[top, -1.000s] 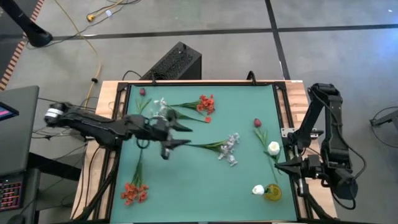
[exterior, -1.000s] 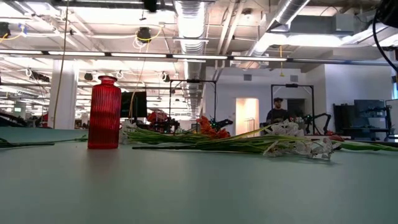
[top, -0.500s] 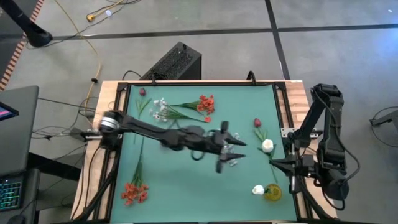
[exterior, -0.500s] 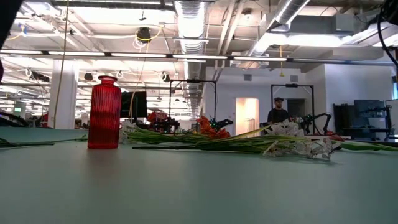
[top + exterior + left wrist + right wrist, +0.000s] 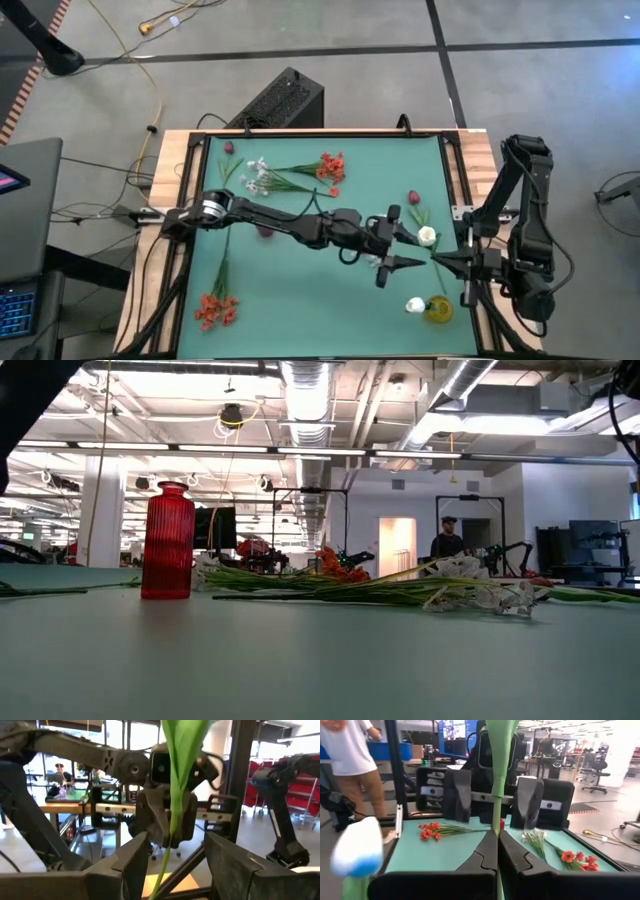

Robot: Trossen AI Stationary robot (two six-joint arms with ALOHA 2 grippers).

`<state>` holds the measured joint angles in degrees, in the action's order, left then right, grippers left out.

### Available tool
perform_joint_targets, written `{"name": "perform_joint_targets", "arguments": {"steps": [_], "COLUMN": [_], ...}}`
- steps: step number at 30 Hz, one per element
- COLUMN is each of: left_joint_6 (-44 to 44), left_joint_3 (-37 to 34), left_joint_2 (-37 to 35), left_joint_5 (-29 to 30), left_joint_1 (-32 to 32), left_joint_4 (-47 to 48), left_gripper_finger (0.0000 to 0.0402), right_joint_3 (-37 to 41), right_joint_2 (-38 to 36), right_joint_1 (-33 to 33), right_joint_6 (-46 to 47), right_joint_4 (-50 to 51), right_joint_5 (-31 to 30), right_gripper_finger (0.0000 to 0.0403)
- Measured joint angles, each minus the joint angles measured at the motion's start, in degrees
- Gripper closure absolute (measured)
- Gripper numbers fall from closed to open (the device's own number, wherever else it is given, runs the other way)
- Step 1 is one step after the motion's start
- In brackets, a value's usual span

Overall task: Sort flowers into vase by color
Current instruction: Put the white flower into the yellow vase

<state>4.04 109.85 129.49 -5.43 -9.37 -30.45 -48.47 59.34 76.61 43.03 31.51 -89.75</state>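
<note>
My right gripper (image 5: 442,260) (image 5: 496,845) sits at the table's right edge, shut on a white-bud flower (image 5: 428,236). My left gripper (image 5: 415,250) (image 5: 172,855) reaches across from the left, open. Its fingers (image 5: 457,795) stand on either side of that flower's stem (image 5: 172,805) without touching it. A second white bud (image 5: 415,305) is at the yellow vase (image 5: 438,310). A dark red bud (image 5: 413,198), white sprays (image 5: 258,175) and orange-red clusters (image 5: 330,168) (image 5: 215,310) lie on the mat. The red vase (image 5: 168,540) stands upright. My right gripper pinches the white-bud flower's green stem (image 5: 495,822) between its two fingers. The fingers come level from the table's right side and lie across the stem. The stem rises nearly upright above the fingers, with a leaf (image 5: 502,745) higher up. Its lower end is hidden.
The green mat (image 5: 300,300) has a raised frame around it. A black box (image 5: 280,100) stands beyond the far edge. A person in a white shirt (image 5: 350,750) stands beyond the table, and another person (image 5: 447,540) is far off in the room.
My left arm has swept from the table's left side across to the right, staying open, and ends with its fingers around the stem held by my right gripper. My right gripper has edged a little toward the left with the white-bud flower.
</note>
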Motion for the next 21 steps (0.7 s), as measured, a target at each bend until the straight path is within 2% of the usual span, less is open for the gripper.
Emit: {"name": "perform_joint_targets", "arguments": {"steps": [10, 21], "left_joint_6": [0.1, 0.1], "left_joint_3": [0.1, 0.1], "left_joint_2": [0.1, 0.0], "left_joint_5": [1.7, 1.7], "left_joint_1": [0.0, 0.0], "left_joint_4": [0.0, 1.9], "left_gripper_finger": [0.0221, 0.0223], "right_joint_3": [0.0, 0.0], "right_joint_2": [0.0, 0.0], "right_joint_1": [-5.5, -6.7], "right_joint_6": [0.0, 0.0], "right_joint_4": [1.3, 1.5], "right_joint_5": [3.3, 5.9], "right_gripper_finger": [0.0378, 0.0378]}}
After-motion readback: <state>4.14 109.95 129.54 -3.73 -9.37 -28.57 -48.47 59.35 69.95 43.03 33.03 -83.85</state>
